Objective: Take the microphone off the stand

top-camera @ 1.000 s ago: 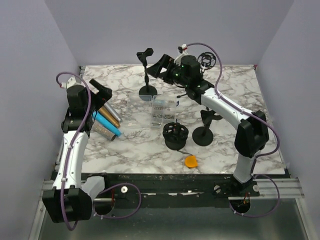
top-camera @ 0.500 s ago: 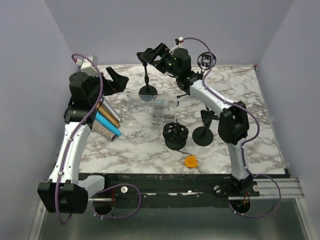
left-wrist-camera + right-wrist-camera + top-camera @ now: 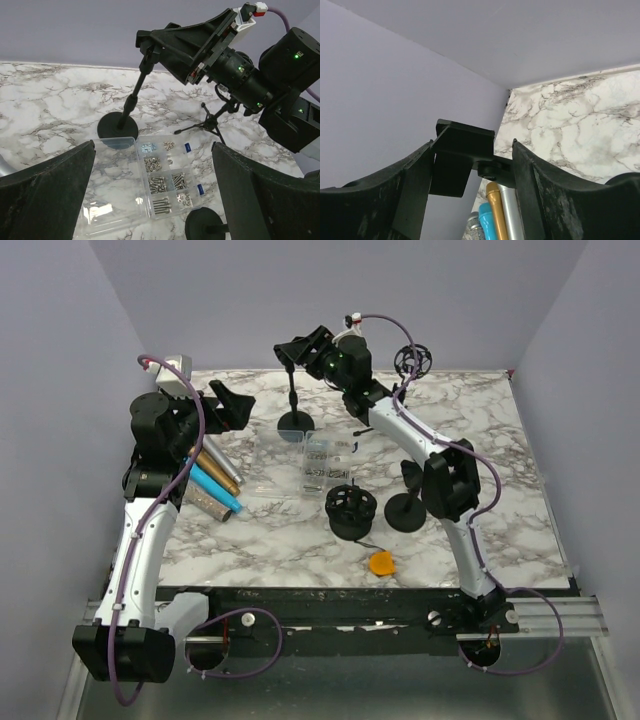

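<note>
Top: my right hand (image 3: 300, 348) at black plastic clip (image 3: 288, 348) on black round-base stand (image 3: 294, 405), far side of worktop (image 3: 480, 440); gold, blue, silver metal microphones (image 3: 215, 480) lie at its left. Left wrist: left hand (image 3: 153, 146) gaping, empty. Right wrist: fingers (image 3: 410, 200) flank clip, clamped or not unclear; no microphone seated. Probably light, rigid, slick; grip mid-barrel.

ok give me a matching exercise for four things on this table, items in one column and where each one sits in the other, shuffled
Things:
1. stand clip
2. orange disc
3. clear screw box
4. coloured microphones

Places:
a. lying at the table's left side
b. between the right gripper's fingers
c. near the table's front edge
d. middle of the table

Pairs: 1-b, 2-c, 3-d, 4-a
</note>
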Available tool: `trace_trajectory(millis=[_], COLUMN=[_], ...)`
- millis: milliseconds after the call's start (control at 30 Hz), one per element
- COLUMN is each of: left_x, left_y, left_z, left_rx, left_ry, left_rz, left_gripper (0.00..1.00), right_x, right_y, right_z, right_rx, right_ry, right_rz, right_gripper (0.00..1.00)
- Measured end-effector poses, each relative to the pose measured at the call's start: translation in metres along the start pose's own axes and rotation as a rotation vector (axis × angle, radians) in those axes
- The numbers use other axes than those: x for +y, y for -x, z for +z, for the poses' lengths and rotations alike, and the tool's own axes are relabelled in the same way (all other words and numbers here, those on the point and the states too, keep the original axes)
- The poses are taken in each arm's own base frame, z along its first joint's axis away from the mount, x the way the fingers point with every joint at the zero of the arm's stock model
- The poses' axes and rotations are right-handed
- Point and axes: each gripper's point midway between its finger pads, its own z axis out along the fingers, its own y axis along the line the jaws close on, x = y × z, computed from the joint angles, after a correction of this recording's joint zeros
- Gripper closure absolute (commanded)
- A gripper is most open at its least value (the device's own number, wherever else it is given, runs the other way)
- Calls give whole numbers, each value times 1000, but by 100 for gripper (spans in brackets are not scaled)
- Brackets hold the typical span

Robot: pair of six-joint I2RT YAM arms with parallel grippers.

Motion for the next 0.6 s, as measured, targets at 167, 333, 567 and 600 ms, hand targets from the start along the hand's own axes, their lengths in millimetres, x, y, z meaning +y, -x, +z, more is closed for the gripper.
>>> trace_trajectory(millis=[167, 333, 567, 600], left_x=[-1, -1, 0, 0], left_y=[-1, -2, -3, -3], left_z=[0, 0, 0, 0], left_rx=[4, 7, 8, 8], left_ry=[-5, -8, -7, -7], left_rz=[-1, -1, -2, -2], left_gripper=[2, 2, 2, 2], right_x=[-2, -9, -20, -20], right_y=[1, -3, -8, -8], right_z=[0, -2, -2, -2], right_rx=[-25, -36, -40, -43], right_ry=[7, 6, -6, -6], right_rz=[0, 0, 0, -1], right_gripper=[43, 41, 36, 35])
